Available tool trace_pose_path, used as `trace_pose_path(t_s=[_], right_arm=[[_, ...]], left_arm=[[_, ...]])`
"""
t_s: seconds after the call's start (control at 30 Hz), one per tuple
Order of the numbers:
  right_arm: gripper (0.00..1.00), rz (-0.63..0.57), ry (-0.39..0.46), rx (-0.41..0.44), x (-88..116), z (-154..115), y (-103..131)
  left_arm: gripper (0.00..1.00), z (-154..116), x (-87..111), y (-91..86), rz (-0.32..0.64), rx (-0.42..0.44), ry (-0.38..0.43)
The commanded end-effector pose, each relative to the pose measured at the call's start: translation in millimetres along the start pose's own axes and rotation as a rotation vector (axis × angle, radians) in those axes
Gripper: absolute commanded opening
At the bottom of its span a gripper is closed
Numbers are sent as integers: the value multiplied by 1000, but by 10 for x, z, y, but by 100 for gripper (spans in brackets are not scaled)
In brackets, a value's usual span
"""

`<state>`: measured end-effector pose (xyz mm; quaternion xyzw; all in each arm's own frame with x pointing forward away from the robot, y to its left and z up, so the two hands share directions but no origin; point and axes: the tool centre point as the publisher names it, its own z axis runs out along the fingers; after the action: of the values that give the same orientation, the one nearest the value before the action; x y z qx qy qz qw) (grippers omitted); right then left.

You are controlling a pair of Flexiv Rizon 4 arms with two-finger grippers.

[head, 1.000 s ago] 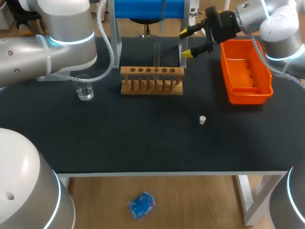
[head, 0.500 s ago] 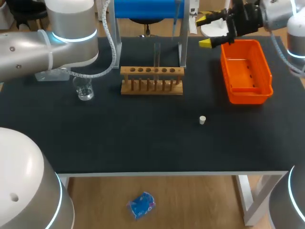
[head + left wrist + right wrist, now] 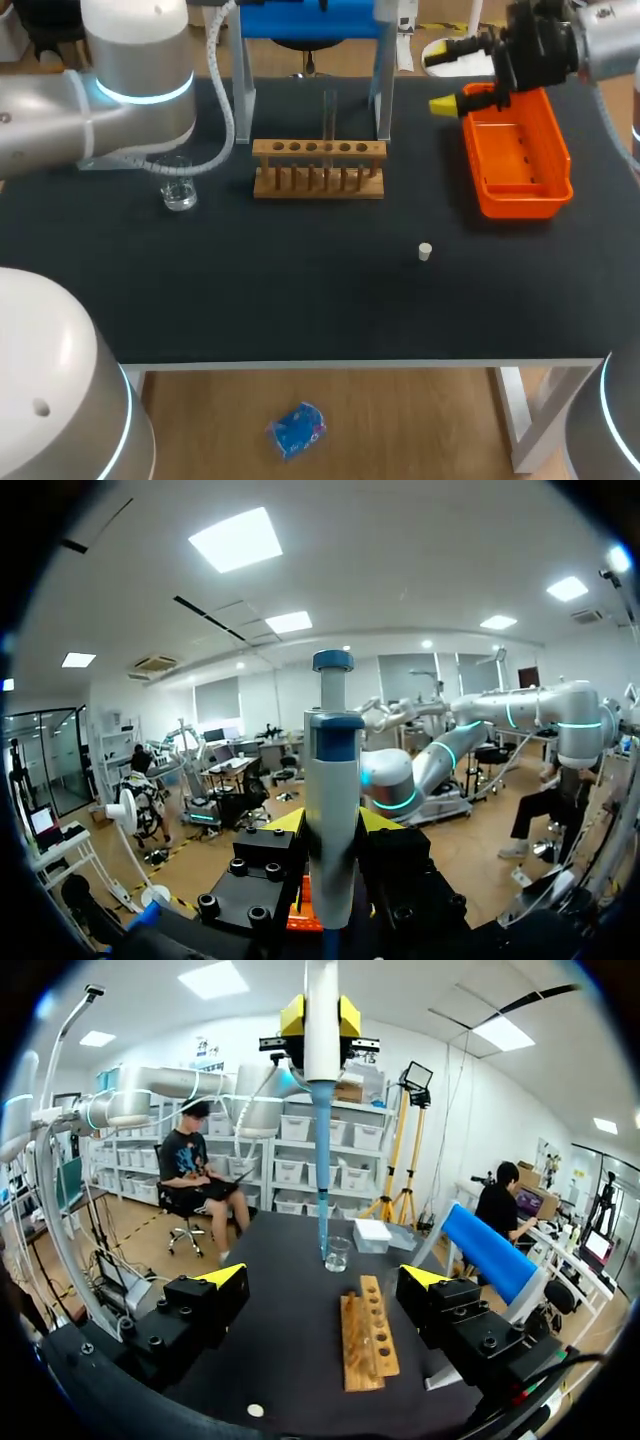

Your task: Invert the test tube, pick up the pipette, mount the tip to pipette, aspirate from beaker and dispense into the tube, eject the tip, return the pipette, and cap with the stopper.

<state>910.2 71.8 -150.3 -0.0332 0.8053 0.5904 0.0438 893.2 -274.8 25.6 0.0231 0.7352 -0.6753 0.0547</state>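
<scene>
While my left pincer (image 3: 320, 1018) is closed on the pipette (image 3: 332, 810), upright by the blue roll's stand at the middle of the bench's far side, I judge that aspirating is the step in hand. Next, the blue tip (image 3: 322, 1170) must dip into the liquid. My right pincer (image 3: 443, 80) hangs wide open and empty at the far right corner.

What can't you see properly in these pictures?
Head view: the left gripper and most of the pipette, beyond the picture's top edge.
Left wrist view: the beaker, out of the picture.
Right wrist view: how far the blue tip is from the beaker; the two line up.
</scene>
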Motion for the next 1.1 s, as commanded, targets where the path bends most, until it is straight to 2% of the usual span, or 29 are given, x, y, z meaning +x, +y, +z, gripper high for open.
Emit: trace_pose_path(t_s=[0.03,0.2,0.37,0.5,0.6,1.1], right_arm=[[100,-1,-89,-16,451,11,13],[100,-8,-58,-41,677,74,3],[100,-30,-7,-67,819,97,-27],[100,-68,61,-84,917,117,-18],[100,-74,81,-88,927,115,-20],[100,-74,81,-88,927,115,-20]], left_arm=[[0,-71,205,67,-1,16,-22],[0,-82,324,150,-4,24,-19],[0,-107,455,216,-2,26,-5],[0,-157,541,308,-19,23,22],[0,-198,601,374,-18,13,68],[0,-218,614,397,-8,6,68]])
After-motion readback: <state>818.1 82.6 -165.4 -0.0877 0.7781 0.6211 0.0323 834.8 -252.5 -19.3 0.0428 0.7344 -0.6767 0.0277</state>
